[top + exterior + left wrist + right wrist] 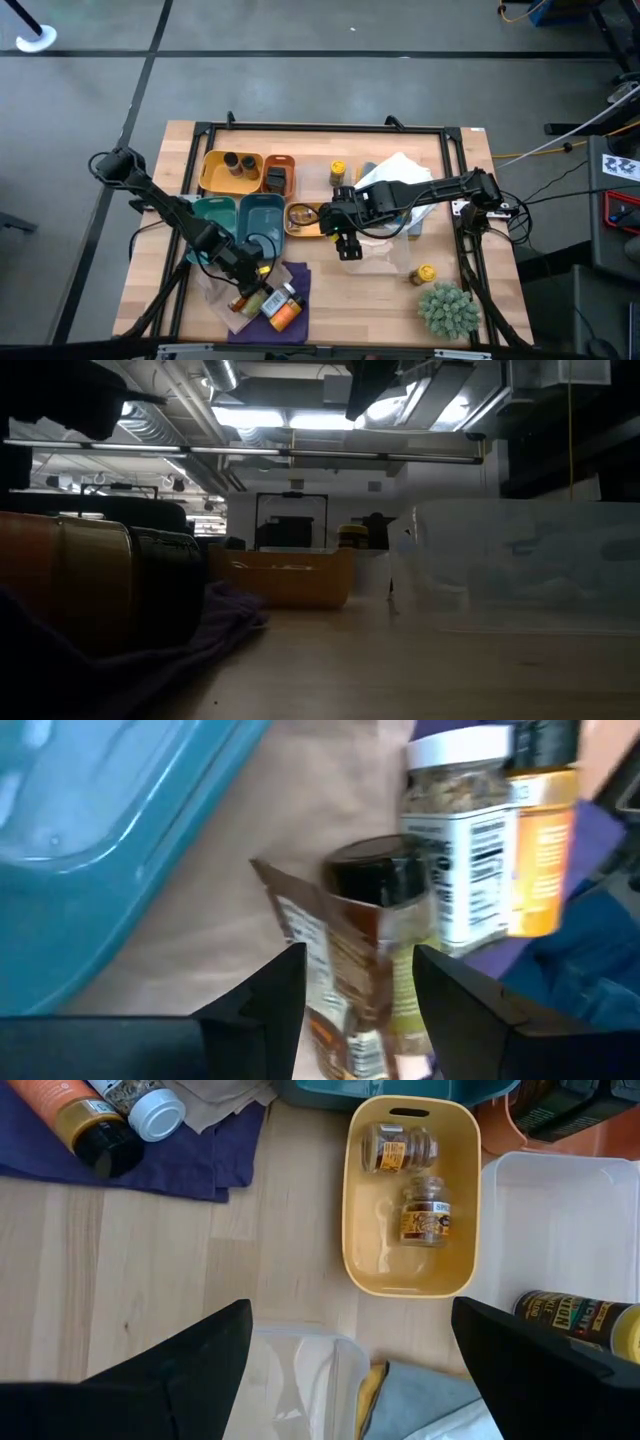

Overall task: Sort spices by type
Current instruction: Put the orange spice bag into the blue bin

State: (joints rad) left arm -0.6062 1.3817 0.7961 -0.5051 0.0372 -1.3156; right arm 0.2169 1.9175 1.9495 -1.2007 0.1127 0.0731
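Several spices lie on a purple cloth [296,282] at the table's near left: an orange bottle [285,313], a white-capped jar [460,850], a black-capped jar [380,880] and a brown packet [350,980]. My left gripper [255,280] is down over them, part open above the packet. My right gripper [346,244] hangs open and empty above mid-table, over a clear tub [300,1370]. A small yellow tray [362,1250] holds two jars [420,1210]. Yellow-capped jars stand at the far middle [338,172] and near right [426,273]. My left gripper's two fingers are part open over the brown packet and the black-capped jar, pinching nothing yet. The packet lies below them, beside the jar.
Yellow [212,175] and orange [280,178] trays with dark jars stand at the far left, two teal trays [262,215] before them. A clear bin [560,1210], white cloth [400,170] and a yellow-capped bottle [580,1320] lie right of centre. A spiky green plant [447,308] is near right.
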